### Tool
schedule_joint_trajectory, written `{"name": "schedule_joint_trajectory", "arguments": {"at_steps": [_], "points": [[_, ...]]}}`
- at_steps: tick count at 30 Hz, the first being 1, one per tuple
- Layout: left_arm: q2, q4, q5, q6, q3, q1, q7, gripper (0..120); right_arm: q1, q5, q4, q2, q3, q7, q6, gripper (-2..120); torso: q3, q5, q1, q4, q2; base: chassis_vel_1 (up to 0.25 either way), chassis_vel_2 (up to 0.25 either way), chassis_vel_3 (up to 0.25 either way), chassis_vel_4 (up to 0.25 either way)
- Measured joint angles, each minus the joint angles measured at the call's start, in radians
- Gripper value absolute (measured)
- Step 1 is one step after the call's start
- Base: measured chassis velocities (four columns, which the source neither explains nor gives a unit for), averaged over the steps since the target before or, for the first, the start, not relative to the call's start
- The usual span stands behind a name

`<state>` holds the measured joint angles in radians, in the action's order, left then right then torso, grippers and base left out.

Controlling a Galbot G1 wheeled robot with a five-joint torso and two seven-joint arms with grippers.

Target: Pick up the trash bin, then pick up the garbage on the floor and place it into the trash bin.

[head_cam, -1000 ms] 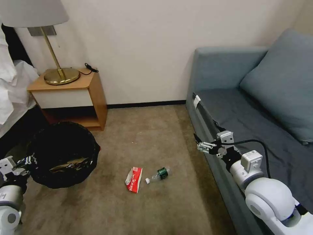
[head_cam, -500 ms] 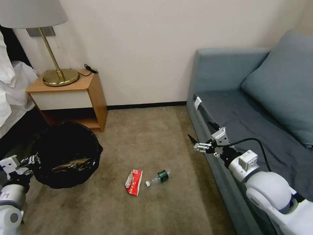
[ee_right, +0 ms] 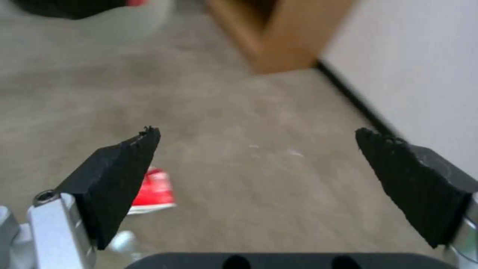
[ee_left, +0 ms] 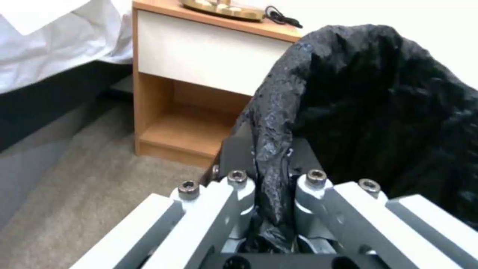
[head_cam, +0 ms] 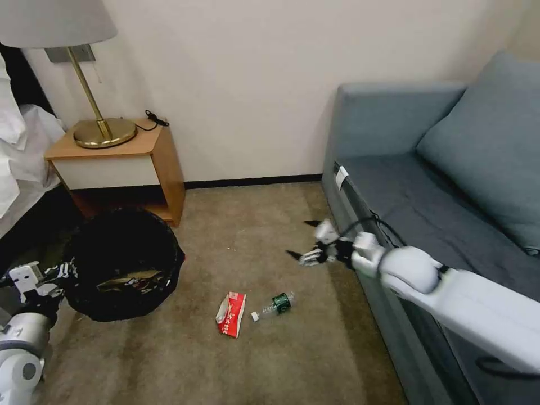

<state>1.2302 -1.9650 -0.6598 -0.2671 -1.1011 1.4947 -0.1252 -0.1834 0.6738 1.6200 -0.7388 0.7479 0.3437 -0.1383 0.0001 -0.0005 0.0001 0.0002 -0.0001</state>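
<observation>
From my head, I see my left gripper (head_cam: 56, 274) down at my left side, with its jaws clenched on the left rim of the trash bin (head_cam: 125, 263). The bin sits by the little wooden nightstand (head_cam: 121, 163). Some brown paper lies inside the bin. My right gripper (head_cam: 308, 243) hangs over the carpet (head_cam: 253, 343) beside the front edge of the sofa (head_cam: 405, 185), jaws spread wide and holding nothing. Two bits of garbage lie on the carpet, lower than that gripper and nearer to me: the red packet (head_cam: 231, 313) and the small bottle (head_cam: 273, 304), just beside each other.

From my left wrist, the black bag (ee_left: 358, 93) is pinched tight between my jaws.

From my right wrist, my two black pads (ee_right: 122, 164) stand far apart, with the red packet (ee_right: 153, 189) low between them on the carpet (ee_right: 239, 112).

I think the bottle could roll away if I bump it. The flat packet could slip out of my jaws. The bag could also slide loose from the bin's rim, and then the bin would tip.
</observation>
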Motion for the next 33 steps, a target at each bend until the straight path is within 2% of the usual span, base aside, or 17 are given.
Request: {"name": "schedule_joint_trajectory", "arguments": {"at_steps": [1, 6, 7, 10, 11, 17, 33], "points": [[0.0, 0.0, 0.0, 0.0, 0.0, 0.0, 0.0, 4, 0.0, 0.0, 0.0, 0.0, 0.0, 0.0, 0.0, 100, 0.0, 0.0, 0.0, 0.0, 0.0, 0.0, 0.0, 0.0, 0.0], [0.024, 0.002, 0.003, 0.006, -0.029, 0.017, -0.007, 4, 0.174, 0.026, -0.308, -0.161, 0.207, 0.393, 0.019, 100, 0.0, 0.0003, 0.0, 0.0, 0.0, 0.0, 0.0, 0.0, 0.0], [0.024, 0.002, 0.003, 0.006, -0.029, 0.017, -0.007, 4, 0.174, 0.026, -0.308, -0.161, 0.207, 0.393, 0.019, 100, 0.0, 0.0003, 0.0, 0.0, 0.0, 0.0, 0.0, 0.0, 0.0], [0.053, -0.004, 0.011, 0.014, -0.045, 0.033, -0.012, 4, 0.23, 0.021, -0.48, -0.236, 0.296, 0.526, 0.045, 100, 0.0, 0.0002, 0.0, -0.0001, 0.0, 0.0, 0.0, 0.0, 0.0], [0.053, -0.004, 0.011, 0.014, -0.045, 0.033, -0.012, 4, 0.23, 0.021, -0.48, -0.236, 0.296, 0.526, 0.045, 100, 0.0, 0.0002, 0.0, -0.0001, 0.0, 0.0, 0.0, 0.0, 0.0], [0.087, -0.02, 0.012, 0.017, -0.071, 0.048, -0.014, 4, 0.207, -0.025, -0.685, -0.357, 0.32, 0.606, 0.104, 100, 0.0, 0.0003, 0.0, -0.0005, 0.0, 0.0, 0.0, 0.0, 0.0], [0.095, -0.021, 0.006, 0.021, -0.08, 0.05, -0.019, 4, 0.125, -0.149, -0.961, -0.555, 0.297, 0.647, 0.206, 100, 0.0, 0.0004, 0.0, -0.0002, 0.0, 0.0, 0.0, 0.0, 0.0]]}}
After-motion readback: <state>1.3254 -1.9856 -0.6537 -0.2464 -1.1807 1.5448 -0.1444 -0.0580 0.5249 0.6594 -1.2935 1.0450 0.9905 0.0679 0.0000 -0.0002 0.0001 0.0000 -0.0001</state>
